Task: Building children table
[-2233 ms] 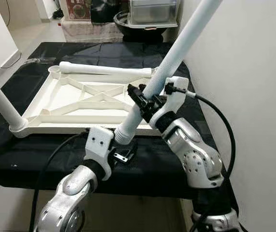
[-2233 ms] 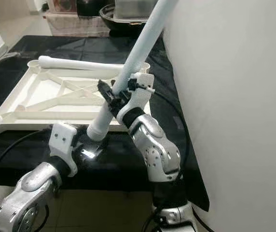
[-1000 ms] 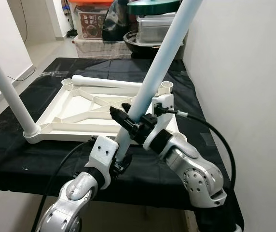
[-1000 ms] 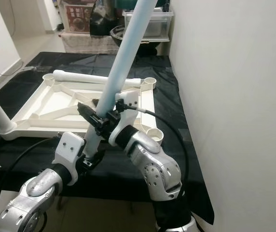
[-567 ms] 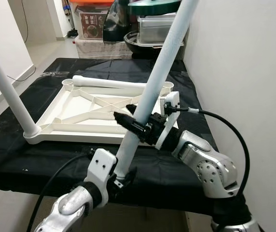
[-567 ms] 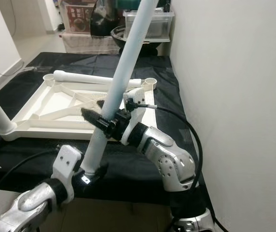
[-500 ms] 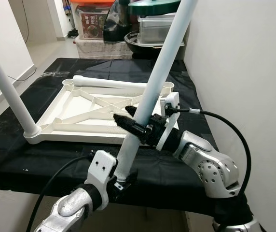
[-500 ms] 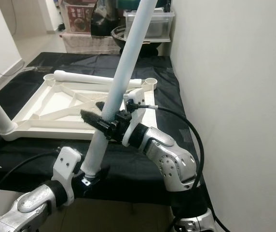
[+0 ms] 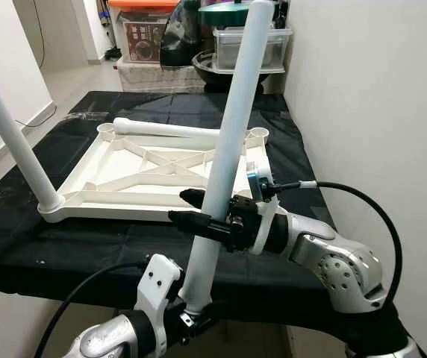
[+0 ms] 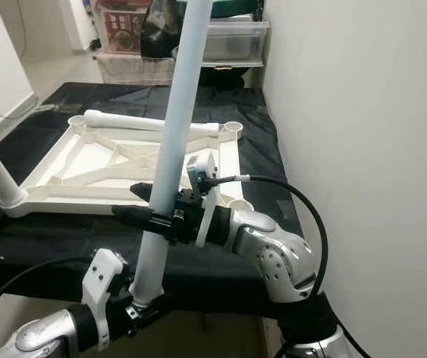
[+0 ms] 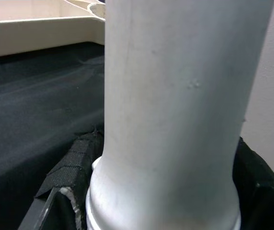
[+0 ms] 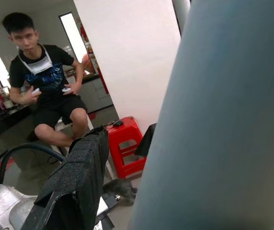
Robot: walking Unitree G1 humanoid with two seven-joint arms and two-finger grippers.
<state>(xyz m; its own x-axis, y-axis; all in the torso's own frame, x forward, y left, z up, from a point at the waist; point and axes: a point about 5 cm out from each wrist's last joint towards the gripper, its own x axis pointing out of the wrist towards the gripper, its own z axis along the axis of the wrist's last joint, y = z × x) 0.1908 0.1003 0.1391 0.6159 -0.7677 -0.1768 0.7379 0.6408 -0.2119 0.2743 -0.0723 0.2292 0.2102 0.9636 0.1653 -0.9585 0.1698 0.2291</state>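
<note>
A long white table leg [image 9: 228, 142] stands almost upright in front of the black-covered table [image 9: 72, 250]. My left gripper [image 9: 195, 317] is shut on its flared lower end, below the table's front edge. Partway up, my right gripper [image 9: 187, 209] is shut on the same leg, its fingers [image 12: 74, 182] reaching past it. In the left wrist view the leg [image 11: 175, 120] sits against a finger pad [image 11: 74, 163]. The upturned white tabletop [image 9: 101, 160] lies on the cloth. One leg [image 9: 12, 142] stands in its near left corner. Another leg [image 9: 169, 128] lies along its far edge.
A white wall [image 9: 378, 112] runs close along the right side. The tabletop's right corner sockets [image 10: 232, 127] [image 10: 240, 204] are open. Boxes and bins [image 9: 236, 45] are stacked behind the table. In the right wrist view a person [image 12: 46, 96] sits beyond a red stool [image 12: 127, 143].
The held leg has swung from a rightward lean to nearly upright. Its lower end and my left gripper dropped below the table's front edge; my right gripper moved nearer.
</note>
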